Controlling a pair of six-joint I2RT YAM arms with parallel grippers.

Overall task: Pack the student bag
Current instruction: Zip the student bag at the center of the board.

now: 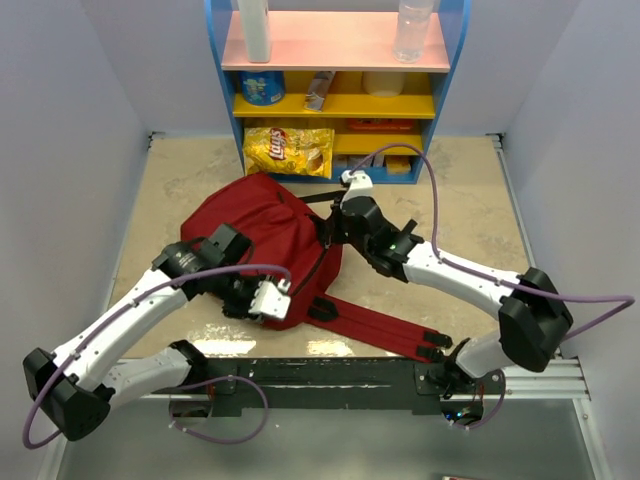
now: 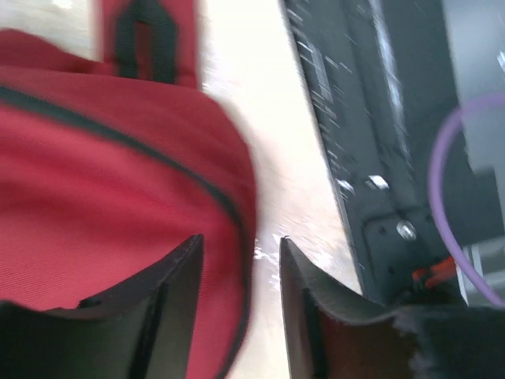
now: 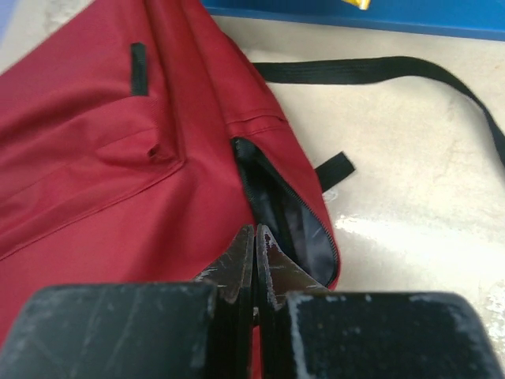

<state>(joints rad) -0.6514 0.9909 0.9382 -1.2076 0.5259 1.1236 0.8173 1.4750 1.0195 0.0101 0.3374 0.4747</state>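
The bag (image 1: 265, 225) lies flat on the worktop (image 1: 470, 200) in front of the shelf (image 1: 340, 100), with its straps (image 1: 385, 328) trailing toward the arm bases. The right end effector (image 3: 254, 246) has its jaws pressed together at the lip of the zip opening (image 3: 280, 209), probably to lift that lip and widen the mouth. Whether fabric is caught between them cannot be confirmed. The left end effector (image 2: 241, 272) is open and moves above the bag's near edge without clamping it, apparently on its way to the zip opening. The overhead view locates both arms but hides the jaws. Only the right wrist view shows the dark lining inside the partly open zip. The blurred left wrist view shows the jaw gap.
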